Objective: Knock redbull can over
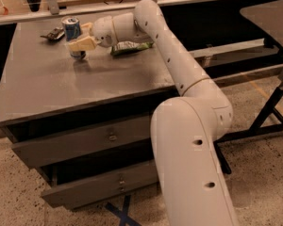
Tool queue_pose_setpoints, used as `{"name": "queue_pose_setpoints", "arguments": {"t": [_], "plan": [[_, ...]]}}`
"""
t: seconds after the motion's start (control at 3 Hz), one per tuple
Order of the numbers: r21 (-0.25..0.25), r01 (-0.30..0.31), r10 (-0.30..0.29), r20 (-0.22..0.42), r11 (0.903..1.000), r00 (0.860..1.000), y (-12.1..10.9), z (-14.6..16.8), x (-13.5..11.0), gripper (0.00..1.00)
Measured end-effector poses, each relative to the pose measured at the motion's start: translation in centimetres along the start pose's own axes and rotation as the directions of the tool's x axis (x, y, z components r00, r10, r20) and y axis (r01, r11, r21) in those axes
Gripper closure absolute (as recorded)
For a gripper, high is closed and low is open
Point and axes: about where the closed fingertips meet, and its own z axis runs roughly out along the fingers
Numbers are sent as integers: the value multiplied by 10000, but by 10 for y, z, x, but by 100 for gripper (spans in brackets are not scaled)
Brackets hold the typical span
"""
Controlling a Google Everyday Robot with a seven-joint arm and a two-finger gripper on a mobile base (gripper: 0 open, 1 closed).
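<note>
The redbull can (71,28), blue and silver with a silver top, stands upright near the far left of the grey table (61,88). My gripper (81,36) is right against the can's right side. One cream finger (81,44) crosses in front of the can's lower half, and the other finger (87,28) lies behind, to the can's right. The fingers stand apart and the can is not lifted. My white arm reaches in from the lower right.
A green-and-white snack bag (131,47) lies just behind my wrist. A small dark object (53,33) lies left of the can. The table has two drawers (111,135) below. A dark table (269,8) with black legs stands at the right.
</note>
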Motion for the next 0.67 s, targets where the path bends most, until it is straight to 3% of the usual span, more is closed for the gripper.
{"name": "queue_pose_setpoints", "arguments": {"t": [0.33,0.67], "plan": [[376,8,30,-1022,9993,9948,11,-50,-14,99],[757,482,-268,-2619,9960,9647,26,-88,-29,100]]}}
